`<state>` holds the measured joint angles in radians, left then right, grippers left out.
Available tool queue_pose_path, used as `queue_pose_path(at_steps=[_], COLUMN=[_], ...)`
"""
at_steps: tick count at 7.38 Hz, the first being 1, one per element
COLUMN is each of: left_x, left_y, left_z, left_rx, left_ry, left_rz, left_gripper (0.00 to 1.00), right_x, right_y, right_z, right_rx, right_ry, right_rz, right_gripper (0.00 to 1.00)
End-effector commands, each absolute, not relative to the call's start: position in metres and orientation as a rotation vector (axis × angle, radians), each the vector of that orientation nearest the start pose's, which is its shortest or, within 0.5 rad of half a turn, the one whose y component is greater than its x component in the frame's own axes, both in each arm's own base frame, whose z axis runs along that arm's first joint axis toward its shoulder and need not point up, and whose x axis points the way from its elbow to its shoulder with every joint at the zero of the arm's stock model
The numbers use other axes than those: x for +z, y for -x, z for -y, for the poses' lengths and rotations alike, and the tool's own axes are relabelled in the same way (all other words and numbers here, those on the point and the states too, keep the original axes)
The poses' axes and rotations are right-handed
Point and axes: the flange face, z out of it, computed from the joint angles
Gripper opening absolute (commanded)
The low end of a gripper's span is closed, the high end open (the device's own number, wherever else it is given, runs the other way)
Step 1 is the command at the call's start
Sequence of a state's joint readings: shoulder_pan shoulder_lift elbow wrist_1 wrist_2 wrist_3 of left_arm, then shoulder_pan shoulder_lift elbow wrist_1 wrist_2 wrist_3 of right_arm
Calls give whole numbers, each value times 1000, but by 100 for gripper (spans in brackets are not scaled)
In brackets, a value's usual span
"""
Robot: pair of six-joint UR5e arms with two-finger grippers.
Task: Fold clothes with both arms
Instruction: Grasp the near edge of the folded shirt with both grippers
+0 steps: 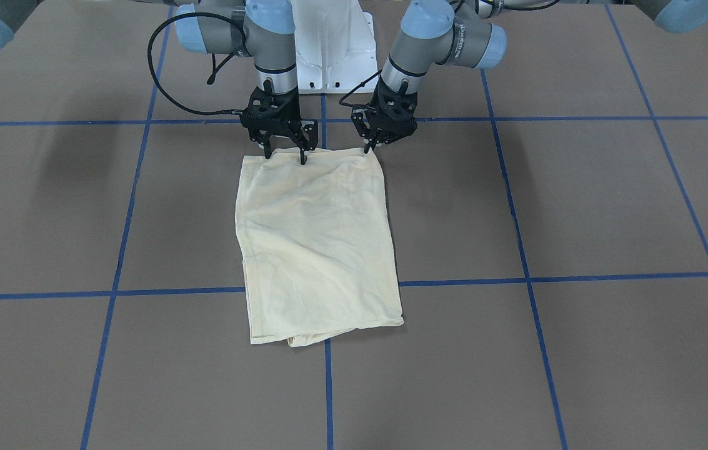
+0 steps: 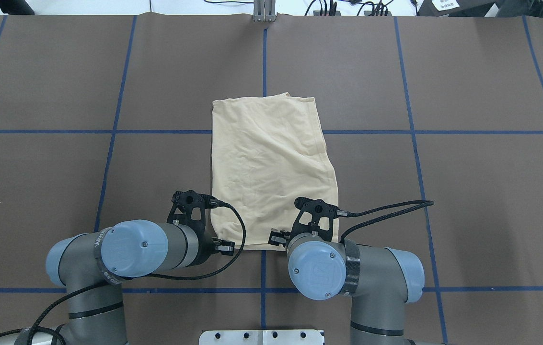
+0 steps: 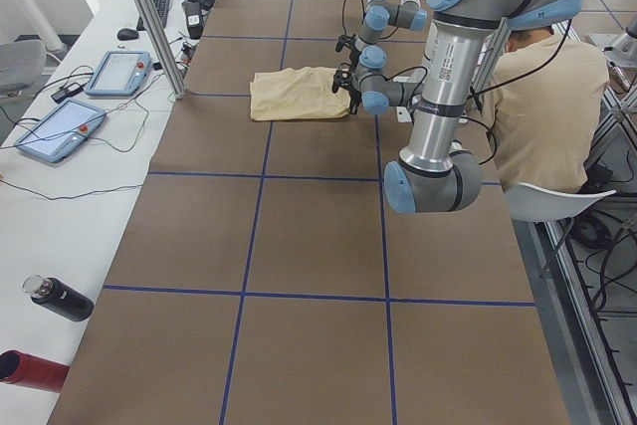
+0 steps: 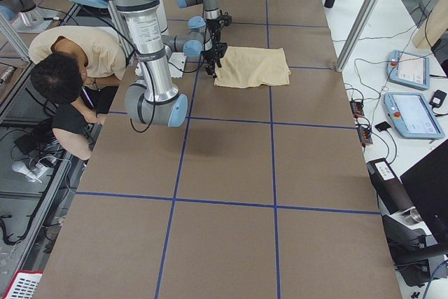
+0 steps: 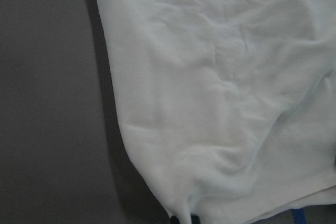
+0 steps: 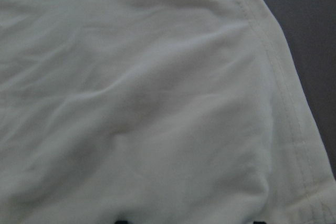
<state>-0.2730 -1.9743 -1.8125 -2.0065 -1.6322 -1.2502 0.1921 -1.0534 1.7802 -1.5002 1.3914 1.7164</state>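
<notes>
Folded cream T-shirt (image 1: 319, 244) lies flat on the brown table (image 1: 578, 200), directly before the white base (image 1: 334, 44). At its base-side edge, the right gripper (image 1: 285, 156) stands spread wide; the left gripper (image 1: 369, 147) pinches the corner.

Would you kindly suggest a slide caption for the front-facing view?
Folded cream T-shirt, right pincer open on its robot-side edge, left pincer closed on the corner.
</notes>
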Motion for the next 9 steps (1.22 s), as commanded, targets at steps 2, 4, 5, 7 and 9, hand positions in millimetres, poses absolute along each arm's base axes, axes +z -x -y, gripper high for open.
queue_pose_path(at_steps=[2, 4, 5, 7, 9], left_x=[274, 273, 273, 273, 272], left_y=[-557, -556, -556, -556, -556], left_z=[288, 288, 288, 288, 287], left_rx=[78, 77, 77, 77, 81], left_ry=[-264, -264, -264, -264, -264], left_rz=[-1055, -1056, -1058, -1056, -1060], left_gripper=[0, 0, 0, 0, 0], right_x=[268, 267, 266, 264, 262], right_y=[603, 602, 601, 599, 597], right_z=[272, 272, 271, 271, 273], right_rx=[446, 448, 447, 445, 447], right_ry=[-185, -185, -185, -186, -187], right_rz=[798, 801, 804, 809, 815], right_gripper=[0, 0, 0, 0, 0])
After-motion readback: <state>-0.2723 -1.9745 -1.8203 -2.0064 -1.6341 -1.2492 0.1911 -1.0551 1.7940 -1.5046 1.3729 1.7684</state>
